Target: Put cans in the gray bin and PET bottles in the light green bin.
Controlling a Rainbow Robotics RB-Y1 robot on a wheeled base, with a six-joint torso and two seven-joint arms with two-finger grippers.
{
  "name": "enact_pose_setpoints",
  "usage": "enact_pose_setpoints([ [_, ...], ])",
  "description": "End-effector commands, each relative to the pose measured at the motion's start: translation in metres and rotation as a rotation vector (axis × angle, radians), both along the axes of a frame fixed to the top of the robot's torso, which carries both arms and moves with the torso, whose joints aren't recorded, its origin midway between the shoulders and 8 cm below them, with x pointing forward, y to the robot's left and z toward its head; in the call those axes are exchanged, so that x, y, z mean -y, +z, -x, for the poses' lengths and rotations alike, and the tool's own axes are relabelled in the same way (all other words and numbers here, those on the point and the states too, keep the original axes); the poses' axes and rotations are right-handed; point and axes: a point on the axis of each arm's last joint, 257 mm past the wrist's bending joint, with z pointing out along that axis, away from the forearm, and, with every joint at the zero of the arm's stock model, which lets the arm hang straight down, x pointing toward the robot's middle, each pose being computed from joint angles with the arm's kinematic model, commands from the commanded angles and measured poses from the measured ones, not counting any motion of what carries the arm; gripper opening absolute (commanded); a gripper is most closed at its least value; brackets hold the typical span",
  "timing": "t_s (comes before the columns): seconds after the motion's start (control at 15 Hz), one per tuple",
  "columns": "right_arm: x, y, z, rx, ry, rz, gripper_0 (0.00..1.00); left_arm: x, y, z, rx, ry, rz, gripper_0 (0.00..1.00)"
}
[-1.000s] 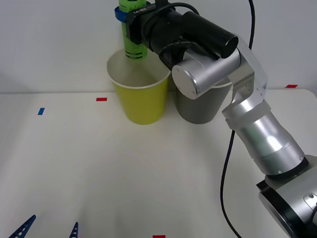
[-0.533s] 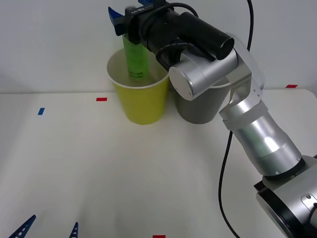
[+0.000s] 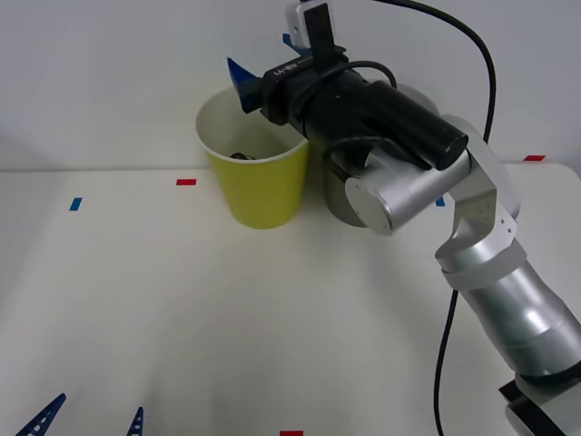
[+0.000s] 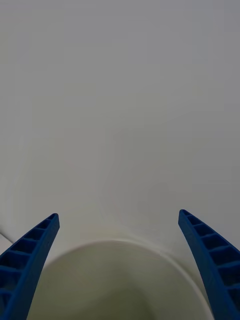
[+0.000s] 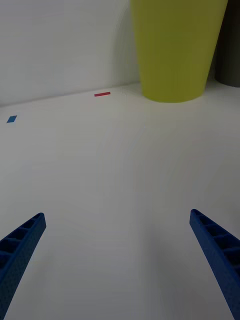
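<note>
Above the light green bin [image 3: 253,173], the right gripper [image 3: 265,62] is held with its blue fingers spread and nothing between them.
Inside that bin a dark piece of the PET bottle [image 3: 241,155] is glimpsed low down; the gray bin [image 3: 343,207] is touching beside it, largely hidden by the arm. The left gripper [image 5: 120,260] is parked low over the table [image 3: 182,309], fingers spread.
</note>
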Motion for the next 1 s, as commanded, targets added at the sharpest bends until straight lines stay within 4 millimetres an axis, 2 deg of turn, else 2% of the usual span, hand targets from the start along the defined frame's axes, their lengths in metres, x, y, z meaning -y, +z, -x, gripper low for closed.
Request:
enact_pose_setpoints([
  [0.07,0.034,-0.035,0.030,-0.022,-0.003,0.032,0.80,0.000,0.000,0.000,0.000,0.000,0.000,1.00],
  [0.33,0.079,-0.080,0.071,-0.055,-0.041,0.066,0.80,0.000,0.000,0.000,0.000,0.000,0.000,1.00],
  [0.6,0.127,-0.115,0.097,-0.081,-0.122,0.068,0.80,0.000,0.000,0.000,0.000,0.000,0.000,1.00],
  [0.8,0.152,-0.137,0.114,-0.107,-0.165,0.116,0.80,0.000,0.000,0.000,0.000,0.000,0.000,1.00],
  [1.0,0.162,-0.148,0.117,-0.121,-0.170,0.158,0.80,0.000,0.000,0.000,0.000,0.000,0.000,1.00],
])
